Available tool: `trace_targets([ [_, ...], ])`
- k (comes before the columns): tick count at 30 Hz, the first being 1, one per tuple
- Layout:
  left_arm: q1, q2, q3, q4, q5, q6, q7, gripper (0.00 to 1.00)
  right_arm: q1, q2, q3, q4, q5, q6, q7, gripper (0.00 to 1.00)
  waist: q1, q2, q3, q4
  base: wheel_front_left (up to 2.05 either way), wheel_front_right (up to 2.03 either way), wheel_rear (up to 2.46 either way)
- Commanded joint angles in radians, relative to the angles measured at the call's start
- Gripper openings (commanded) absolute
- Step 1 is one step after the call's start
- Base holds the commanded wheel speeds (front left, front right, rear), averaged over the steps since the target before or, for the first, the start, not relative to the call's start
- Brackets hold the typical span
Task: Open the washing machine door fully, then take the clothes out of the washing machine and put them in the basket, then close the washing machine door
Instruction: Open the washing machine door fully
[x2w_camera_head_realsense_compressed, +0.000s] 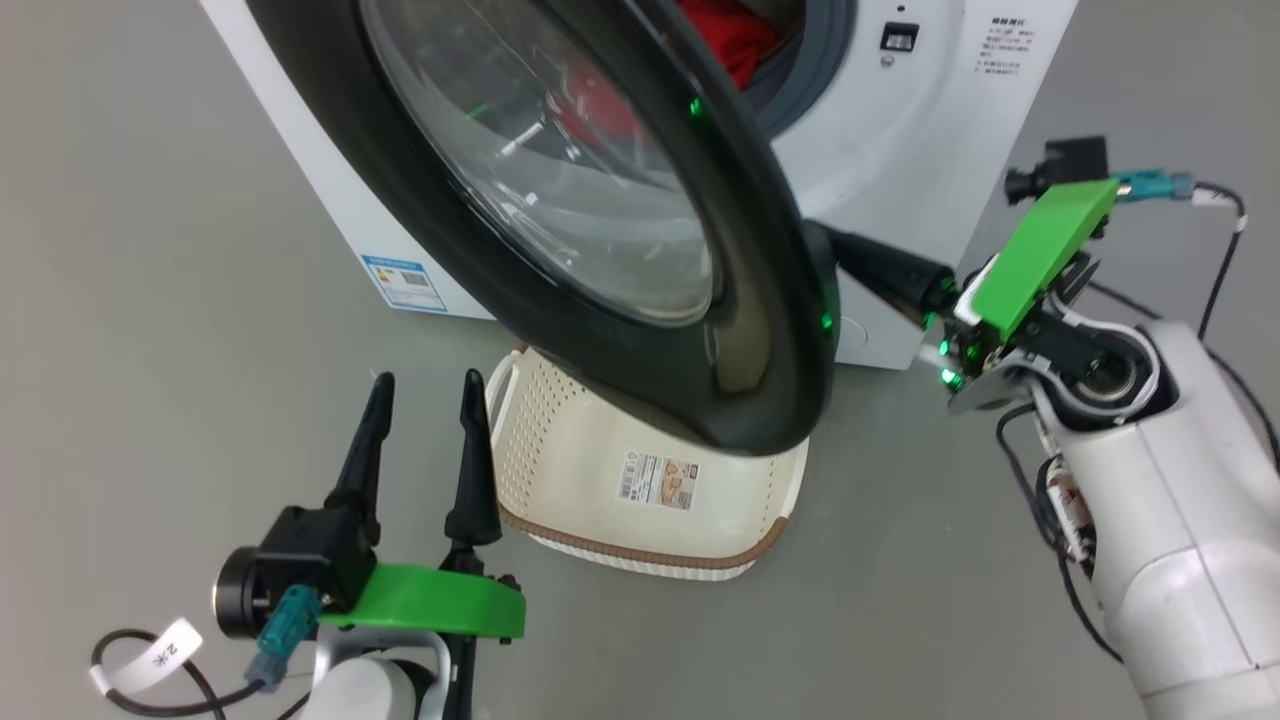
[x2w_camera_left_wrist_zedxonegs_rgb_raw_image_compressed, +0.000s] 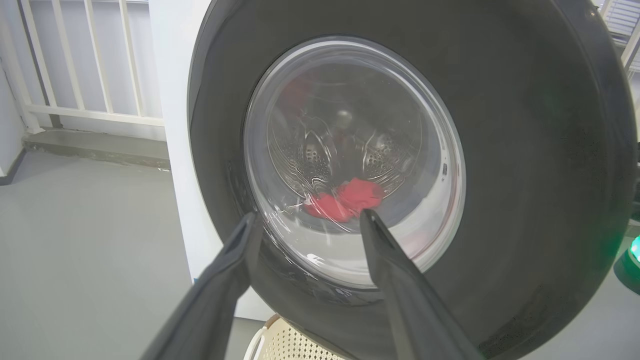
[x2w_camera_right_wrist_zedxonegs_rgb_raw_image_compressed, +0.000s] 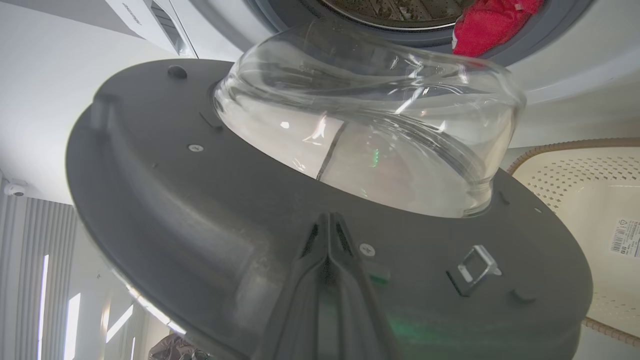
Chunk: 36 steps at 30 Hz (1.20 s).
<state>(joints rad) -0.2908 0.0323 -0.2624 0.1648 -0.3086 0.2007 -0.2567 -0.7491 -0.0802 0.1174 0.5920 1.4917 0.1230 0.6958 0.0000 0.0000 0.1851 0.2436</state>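
The washing machine door (x2w_camera_head_realsense_compressed: 560, 200) stands only partly open; the right gripper (x2w_camera_right_wrist_zedxonegs_rgb_raw_image_compressed: 328, 222), fingers pressed together, lies against its inner side. The left gripper (x2w_camera_head_realsense_compressed: 425, 400) hovers with fingers apart beside the basket (x2w_camera_head_realsense_compressed: 560, 460). The clothes (x2w_camera_right_wrist_zedxonegs_rgb_raw_image_compressed: 487, 27) are still in the washing machine (x2w_camera_head_realsense_compressed: 900, 130), so unloading and closing remain

Premises: indoor test or demonstration space rather than a home laundry. Freestanding washing machine (x2w_camera_head_realsense_compressed: 930, 200) on a bare grey floor (x2w_camera_head_realsense_compressed: 150, 250) — plain white walls. White railing (x2w_camera_left_wrist_zedxonegs_rgb_raw_image_compressed: 85, 107) left of the left end effector (x2w_camera_left_wrist_zedxonegs_rgb_raw_image_compressed: 308, 215); wall-mounted security camera (x2w_camera_right_wrist_zedxonegs_rgb_raw_image_compressed: 14, 189) far left of the right end effector (x2w_camera_right_wrist_zedxonegs_rgb_raw_image_compressed: 327, 220).
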Motion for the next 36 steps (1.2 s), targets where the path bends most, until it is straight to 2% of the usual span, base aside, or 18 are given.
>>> trace_targets([
  [1, 0.005, 0.018, 0.037, -0.024, 0.012, -0.001, -0.005, 1.0, 0.016, 0.03, 0.036, -0.052, 0.023, 0.008, 0.003, 0.0, 0.0, 0.0, -0.022, 0.012, 0.0, 0.0, 0.0],
  [21, 0.055, 0.018, 0.048, -0.027, 0.017, -0.004, -0.005, 1.0, 0.158, 0.03, 0.198, -0.203, 0.127, 0.008, -0.025, 0.0, 0.0, 0.0, -0.079, 0.115, 0.0, 0.0, 0.0],
  [36, 0.073, 0.018, 0.032, -0.021, 0.011, -0.011, -0.005, 1.0, 0.213, 0.027, 0.286, -0.233, 0.178, 0.008, -0.056, 0.0, 0.0, 0.0, -0.107, 0.189, 0.0, 0.0, 0.0],
])
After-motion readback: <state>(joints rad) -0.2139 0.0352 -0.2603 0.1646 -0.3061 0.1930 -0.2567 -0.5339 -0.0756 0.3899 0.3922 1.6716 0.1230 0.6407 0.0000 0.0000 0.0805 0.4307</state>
